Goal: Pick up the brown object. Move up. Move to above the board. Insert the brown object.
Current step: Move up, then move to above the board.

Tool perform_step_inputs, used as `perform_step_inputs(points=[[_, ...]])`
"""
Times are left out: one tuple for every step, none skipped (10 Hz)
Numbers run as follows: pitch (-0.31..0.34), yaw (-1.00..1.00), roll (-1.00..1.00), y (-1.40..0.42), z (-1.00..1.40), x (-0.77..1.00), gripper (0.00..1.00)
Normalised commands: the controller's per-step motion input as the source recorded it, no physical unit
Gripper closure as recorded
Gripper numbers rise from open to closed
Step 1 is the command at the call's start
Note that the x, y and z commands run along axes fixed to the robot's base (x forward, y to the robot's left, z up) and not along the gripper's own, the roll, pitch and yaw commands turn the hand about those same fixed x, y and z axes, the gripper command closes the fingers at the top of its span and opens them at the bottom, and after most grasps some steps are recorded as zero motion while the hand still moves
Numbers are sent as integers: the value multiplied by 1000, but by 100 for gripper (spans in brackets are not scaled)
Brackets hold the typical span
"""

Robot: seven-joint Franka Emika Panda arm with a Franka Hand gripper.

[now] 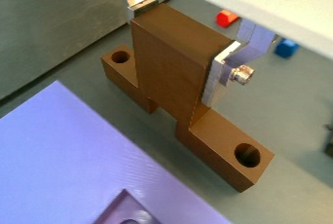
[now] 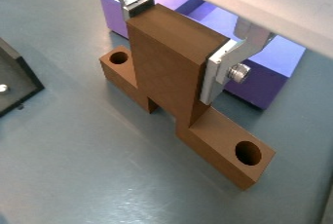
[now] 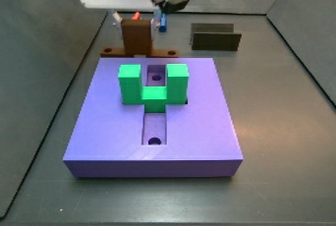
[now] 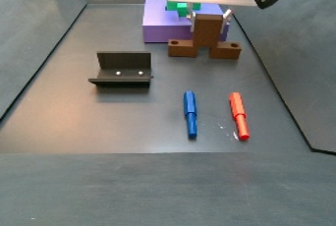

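I've got the gripper at the top of the side view, its fingers either side of the bar's upright block. The bar is held just above the floor in front of the board, which lies behind it at top centre. Left of centre stands the fixture. Two pens lie side by side right of centre, nearer the camera, well apart from the bar.

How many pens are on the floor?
2: a blue pen and a red pen, side by side on the floor, away from the gripper, which clamps the brown object. More could be hidden.
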Motion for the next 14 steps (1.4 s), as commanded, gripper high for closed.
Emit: perform_step_inputs(points=[[16,30,-1,-35,811,-33,100],[45,40,-3,-38,579,-80,100],[15,28,-10,-19,286,-37,100],[0,0,0,0,1400,0,100],[29,-9,3,6,1400,-19,100],[37,-8,-5,7,1400,-54,100],[22,-5,-25,-2,1400,13,100],[74,-5,-27,-4,1400,67,100],[103,-5,-30,-1,777,34,100],[71,-5,-38,0,259,17,100],[358,169,62,-1400,333,606,100],[352,163,93,-1400,334,610,100],[384,117,143,-1400,315,702,100],[353,81,99,-1400,329,758,100]])
